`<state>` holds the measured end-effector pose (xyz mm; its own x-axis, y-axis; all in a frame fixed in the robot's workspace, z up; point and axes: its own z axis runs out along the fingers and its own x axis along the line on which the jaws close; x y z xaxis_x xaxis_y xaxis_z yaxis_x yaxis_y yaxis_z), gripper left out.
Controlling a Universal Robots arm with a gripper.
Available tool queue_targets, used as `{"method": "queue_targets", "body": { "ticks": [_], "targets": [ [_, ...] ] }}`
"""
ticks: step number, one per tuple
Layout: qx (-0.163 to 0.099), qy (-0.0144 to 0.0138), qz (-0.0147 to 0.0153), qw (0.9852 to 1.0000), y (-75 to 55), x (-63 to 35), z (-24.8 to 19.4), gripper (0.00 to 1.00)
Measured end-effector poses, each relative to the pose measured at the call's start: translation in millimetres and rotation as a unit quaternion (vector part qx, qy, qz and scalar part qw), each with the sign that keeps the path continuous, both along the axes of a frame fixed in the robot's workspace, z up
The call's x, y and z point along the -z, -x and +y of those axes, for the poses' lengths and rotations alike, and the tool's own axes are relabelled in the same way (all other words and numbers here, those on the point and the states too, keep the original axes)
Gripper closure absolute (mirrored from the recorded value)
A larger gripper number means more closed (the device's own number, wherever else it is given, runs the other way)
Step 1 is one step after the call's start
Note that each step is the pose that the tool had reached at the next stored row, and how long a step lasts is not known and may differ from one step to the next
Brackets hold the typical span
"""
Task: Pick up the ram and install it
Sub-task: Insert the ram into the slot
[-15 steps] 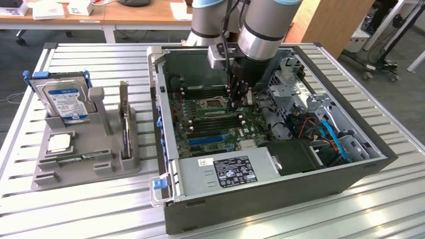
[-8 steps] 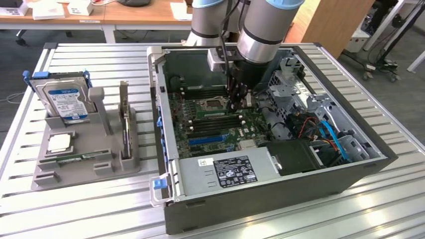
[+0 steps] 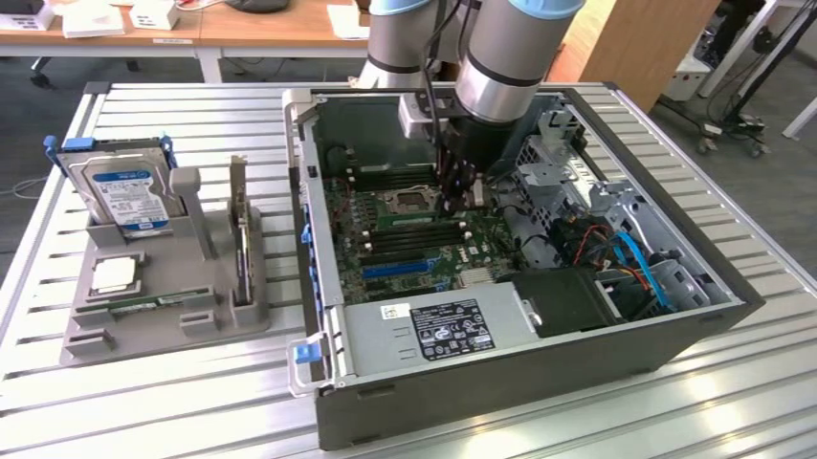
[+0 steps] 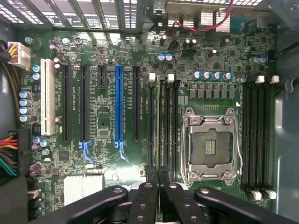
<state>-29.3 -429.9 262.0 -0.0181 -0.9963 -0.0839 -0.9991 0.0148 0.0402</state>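
My gripper (image 3: 460, 203) reaches down into the open computer case (image 3: 511, 382), over the motherboard's memory slots next to the CPU socket (image 3: 411, 201). In the wrist view the gripper (image 4: 157, 176) is shut, its black fingertips (image 4: 152, 175) pressed against a thin green ram (image 4: 157, 121) seen edge-on. The ram runs along a black memory slot beside the CPU socket (image 4: 210, 144). I cannot tell whether it is fully seated. A second ram (image 3: 151, 304) lies flat in the grey holder tray (image 3: 166, 330) on the exterior view's left.
The grey tray also holds a silver hard drive (image 3: 121, 196) standing upright, a dark expansion card (image 3: 239, 229) on edge and a square chip (image 3: 115, 274). Cables and drive cages (image 3: 613, 249) crowd the case on the exterior view's right. The case walls close in around the arm.
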Motion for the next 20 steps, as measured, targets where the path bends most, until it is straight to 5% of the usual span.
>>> {"method": "queue_targets", "body": {
  "ticks": [4, 8, 20],
  "targets": [
    [0.000, 0.0070, 0.0003, 1.0000, 0.0, 0.8, 0.1, 0.88],
    [0.000, 0.0236, 0.0019, 0.9997, 0.0, 0.8, 1.3, 0.88],
    [0.000, 0.0246, 0.0019, 0.9997, 0.0, 3.1, 5.5, 0.88]
  ]
}}
